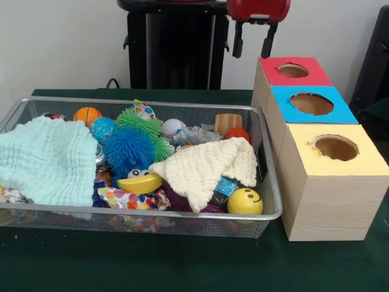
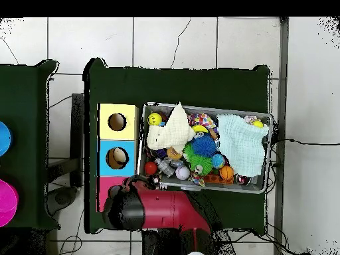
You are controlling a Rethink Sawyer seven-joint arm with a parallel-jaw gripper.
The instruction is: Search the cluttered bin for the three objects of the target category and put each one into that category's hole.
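The wire mesh bin (image 1: 267, 214) sits on the green table, full of toys; it also shows in the overhead view (image 2: 207, 106). One dotted fabric piece (image 1: 124, 198) lies at the bin's near wall and shows from overhead (image 2: 202, 121). A second (image 1: 144, 109) lies by the far wall. A third (image 1: 9, 194) peeks out under the mint-green cloth (image 1: 45, 159) at the left. The yellow-topped hole (image 1: 335, 147) is in the nearest box, right of the bin (image 2: 117, 121). My gripper (image 1: 253, 41) hangs open and empty beside the red-topped box (image 1: 293, 70).
A cream cloth (image 1: 203, 167) covers the bin's middle right. A blue spiky ball (image 1: 127, 149), a green spiky ball (image 1: 140, 121), a yellow smiley ball (image 1: 245, 201) and an orange ball (image 1: 87, 114) lie among the clutter. The blue-topped hole (image 1: 311, 103) sits between red and yellow.
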